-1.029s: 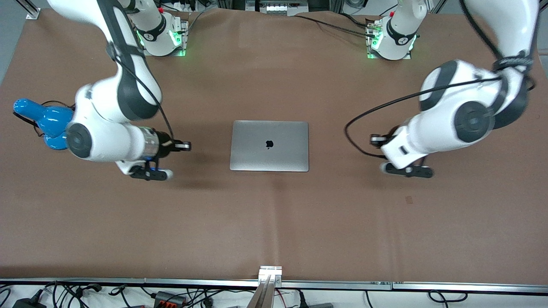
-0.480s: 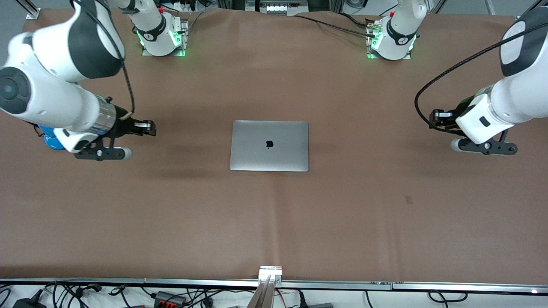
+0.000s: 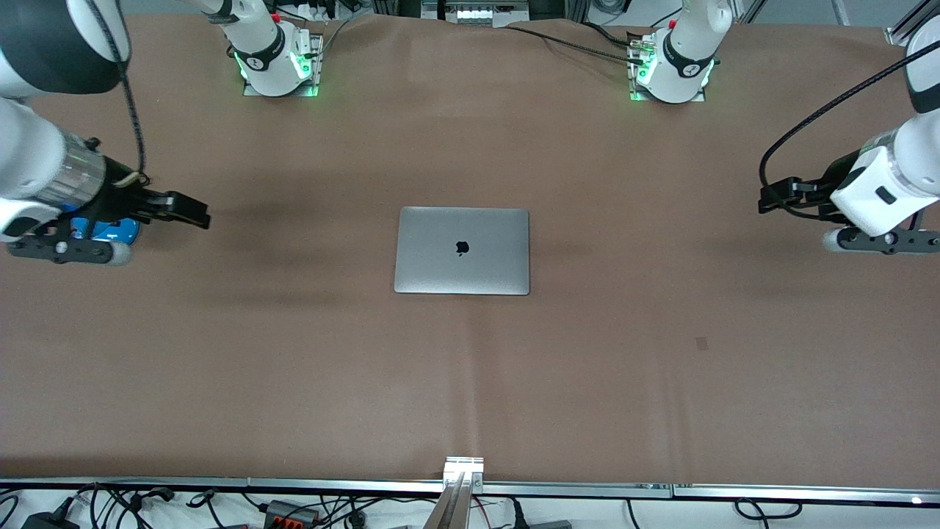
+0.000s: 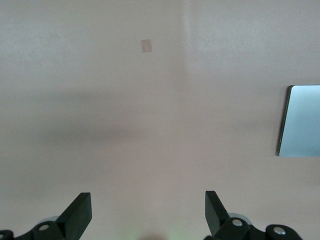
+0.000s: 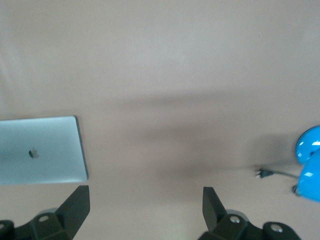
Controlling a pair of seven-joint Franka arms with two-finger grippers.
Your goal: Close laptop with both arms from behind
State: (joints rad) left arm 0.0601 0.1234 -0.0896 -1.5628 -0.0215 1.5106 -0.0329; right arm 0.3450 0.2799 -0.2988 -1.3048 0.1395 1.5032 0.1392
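Note:
The silver-grey laptop (image 3: 462,250) lies shut and flat in the middle of the brown table, its black apple logo up. It also shows in the left wrist view (image 4: 300,121) and the right wrist view (image 5: 42,150). My right gripper (image 3: 192,213) is open and empty, in the air over the table toward the right arm's end, well apart from the laptop. My left gripper (image 3: 771,197) is open and empty, in the air over the table toward the left arm's end, also well apart from it. Both wrist views show bare table between the fingers.
A blue desk lamp (image 3: 114,229) stands under the right arm's wrist, and shows in the right wrist view (image 5: 310,165) with its cable. The two arm bases (image 3: 275,59) (image 3: 672,66) stand at the table's edge farthest from the front camera. A small tape mark (image 3: 701,343) lies on the cloth.
Both arms have swung outward and up, away from the laptop toward their own ends of the table. The laptop has not moved.

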